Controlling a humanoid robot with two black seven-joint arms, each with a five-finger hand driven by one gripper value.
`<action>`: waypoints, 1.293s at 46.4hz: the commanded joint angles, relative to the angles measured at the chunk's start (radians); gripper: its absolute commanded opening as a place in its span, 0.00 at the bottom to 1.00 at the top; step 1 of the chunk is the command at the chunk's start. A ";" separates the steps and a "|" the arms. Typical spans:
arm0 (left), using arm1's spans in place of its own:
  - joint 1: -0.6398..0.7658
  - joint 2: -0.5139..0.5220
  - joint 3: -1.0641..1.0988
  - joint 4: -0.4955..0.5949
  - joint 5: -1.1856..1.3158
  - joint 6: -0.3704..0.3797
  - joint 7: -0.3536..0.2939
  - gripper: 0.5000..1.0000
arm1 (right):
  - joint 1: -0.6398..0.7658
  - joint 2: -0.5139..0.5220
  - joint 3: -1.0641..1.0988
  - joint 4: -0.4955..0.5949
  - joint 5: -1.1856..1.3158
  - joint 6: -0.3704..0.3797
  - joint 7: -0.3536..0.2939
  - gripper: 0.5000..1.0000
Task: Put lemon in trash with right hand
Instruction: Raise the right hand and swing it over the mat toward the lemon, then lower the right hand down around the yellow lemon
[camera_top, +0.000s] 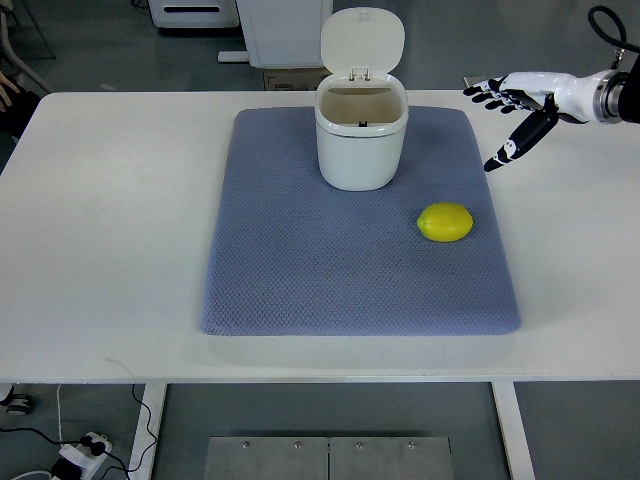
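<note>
Reaching down and inward is what the right hand (520, 105) needs next: it hovers over the white worktop (110, 200) near the far right corner of the blue-grey quilted mat (300, 270), fingers spread wide, holding nothing. The oval yellow lemon (445, 222) lies on the mat, well apart from it. A top-down wrap should suit the round fruit. The white plastic trash bin (361, 140) stands lid-up, seemingly empty.

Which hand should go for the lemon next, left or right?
Right. The right hand hangs open over the table's right side, near the lemon on the mat. No left arm shows in the picture.
</note>
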 joint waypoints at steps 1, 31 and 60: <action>0.000 0.000 0.000 0.000 0.000 0.000 0.000 1.00 | -0.016 0.001 0.005 -0.004 0.000 -0.001 0.005 1.00; 0.000 0.000 0.000 0.000 0.000 0.000 0.000 1.00 | 0.033 0.041 -0.159 0.030 -0.155 0.017 0.115 1.00; 0.000 0.000 0.000 0.000 0.000 0.000 0.000 1.00 | 0.079 0.105 -0.234 0.045 -0.150 0.052 0.063 1.00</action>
